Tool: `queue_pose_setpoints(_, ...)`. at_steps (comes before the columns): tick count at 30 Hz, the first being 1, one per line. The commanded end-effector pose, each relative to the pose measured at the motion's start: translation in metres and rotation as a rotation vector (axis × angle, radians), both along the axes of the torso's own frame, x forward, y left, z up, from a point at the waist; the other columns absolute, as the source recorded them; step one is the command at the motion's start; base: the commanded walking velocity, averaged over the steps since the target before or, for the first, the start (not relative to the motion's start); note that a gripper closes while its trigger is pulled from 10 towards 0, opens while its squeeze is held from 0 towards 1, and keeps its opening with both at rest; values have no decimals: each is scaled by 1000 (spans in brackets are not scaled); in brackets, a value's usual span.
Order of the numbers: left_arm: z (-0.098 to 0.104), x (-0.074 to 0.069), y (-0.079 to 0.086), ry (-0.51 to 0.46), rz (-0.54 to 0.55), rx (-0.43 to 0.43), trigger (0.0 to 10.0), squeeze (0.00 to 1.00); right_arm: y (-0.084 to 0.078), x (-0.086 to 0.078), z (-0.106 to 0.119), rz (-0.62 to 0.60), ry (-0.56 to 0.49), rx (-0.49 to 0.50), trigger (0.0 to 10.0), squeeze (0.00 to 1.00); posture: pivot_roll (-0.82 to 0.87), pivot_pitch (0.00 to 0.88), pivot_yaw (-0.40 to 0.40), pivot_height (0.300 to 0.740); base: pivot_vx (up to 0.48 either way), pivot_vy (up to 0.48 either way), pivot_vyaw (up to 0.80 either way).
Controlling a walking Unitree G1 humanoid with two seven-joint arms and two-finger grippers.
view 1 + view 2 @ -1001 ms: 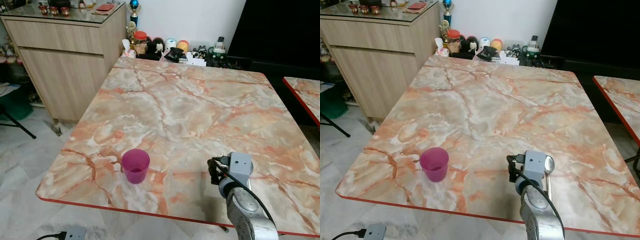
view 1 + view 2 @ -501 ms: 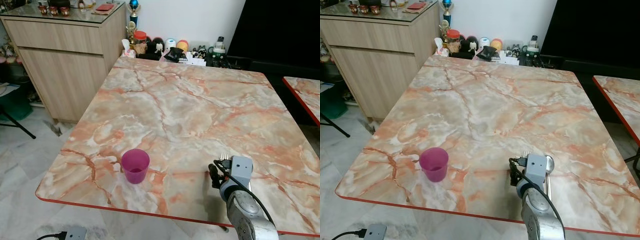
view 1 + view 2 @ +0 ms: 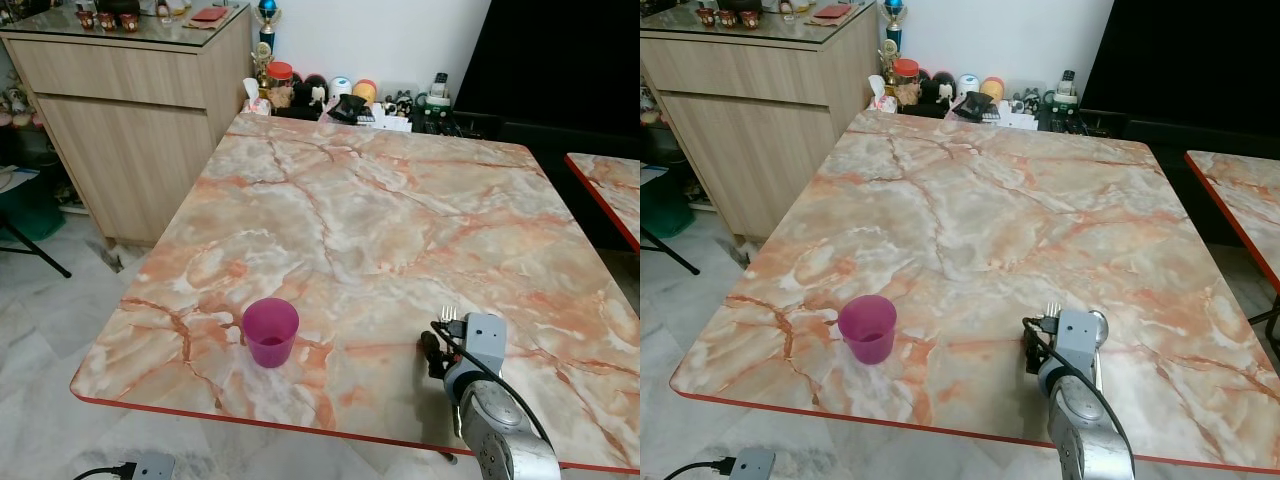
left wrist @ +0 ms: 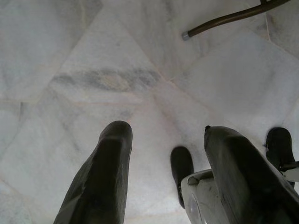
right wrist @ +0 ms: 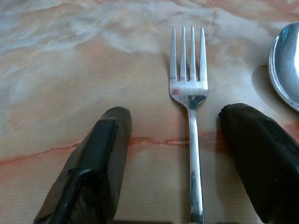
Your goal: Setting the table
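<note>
In the left eye view, your right claw (image 3: pixel 448 335) sits low over the near right part of the peach-and-white marble-patterned counter (image 3: pixel 380 220), the silver forearm reaching forward from the near edge with the wrist roughly level; the translucent magenta plastic cup (image 3: pixel 270 331) stands well off to the claw's left, and only the tines of the silver metal fork (image 3: pixel 448 314) peek out just ahead of the wrist block. In the right eye view, the rounded bowl of a shiny metal spoon (image 3: pixel 1098 321) shows just to the right of that block. In the left wrist view, your left claw (image 4: pixel 168 154) hangs idle, spread wide above the pale marble floor (image 4: pixel 93 70). In the right wrist view, the right claw is open, its two black fingers (image 5: pixel 100 154) spread either side of the fork handle without touching it, the fork lying flat and straight between them, the spoon just beyond the far finger. It looks not yet picked up; to grip it well, close the fingers on the handle so neither finger nudges the fork or spoon askew.
</note>
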State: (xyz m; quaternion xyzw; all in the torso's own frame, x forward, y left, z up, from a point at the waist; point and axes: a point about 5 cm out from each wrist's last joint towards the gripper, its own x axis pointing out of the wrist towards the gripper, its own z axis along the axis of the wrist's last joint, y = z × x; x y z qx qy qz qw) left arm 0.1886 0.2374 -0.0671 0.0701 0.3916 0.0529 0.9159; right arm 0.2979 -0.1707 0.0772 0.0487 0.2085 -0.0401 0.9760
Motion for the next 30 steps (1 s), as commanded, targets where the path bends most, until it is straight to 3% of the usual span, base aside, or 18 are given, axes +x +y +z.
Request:
queue_pose_setpoints(1, -5, -8, -1, 38, -12, 0, 10000, 0, 1, -4, -10, 15, 61, 7, 10000, 0, 53, 115, -69, 740, 0, 0, 0)
queue_pose_setpoints(8, -5, -8, 0, 36, -9, 0, 10000, 0, 3, -5, -15, 32, 75, 14, 10000, 0, 57, 120, -68, 740, 0, 0, 0)
queue_pose_setpoints(9, -5, -8, 0, 36, -9, 0, 10000, 0, 3, -5, -15, 37, 74, 15, 8431, 0, 57, 120, -68, 740, 0, 0, 0)
queue_pose_setpoints(10, -5, -8, 0, 36, -9, 0, 10000, 0, 3, -5, -15, 37, 74, 15, 8431, 0, 57, 120, -68, 740, 0, 0, 0)
queue_pose_setpoints(11, -5, -8, 0, 36, -8, 0, 10000, 0, 3, -5, -15, 40, 72, 16, 4431, 0, 57, 121, -69, 740, 0, 0, 0)
queue_pose_setpoints(12, -5, -8, 0, 36, -8, 0, 10000, 0, 3, -5, -15, 41, 72, 16, 4431, 0, 57, 121, -69, 740, 0, 0, 0)
queue_pose_setpoints(13, -5, -8, 0, 36, -8, -1, 10000, 0, 4, -5, -14, 45, 67, 19, 2314, 0, 57, 121, -69, 740, 0, 0, 0)
queue_pose_setpoints(14, -5, -8, 0, 36, -8, -1, 10000, 0, 4, -5, -14, 46, 66, 19, 2314, 0, 57, 121, -69, 740, 0, 0, 0)
queue_pose_setpoints(16, -5, -9, 0, 38, -6, -5, 10000, 0, 5, -3, -12, 57, 52, 24, 902, 0, 57, 120, -70, 740, 0, 0, 0)
queue_pose_setpoints(30, -6, -10, -1, 41, -5, -10, 10000, 0, 8, -1, -10, 80, 34, 5, 784, 0, 58, 123, -73, 740, 0, 0, 0)
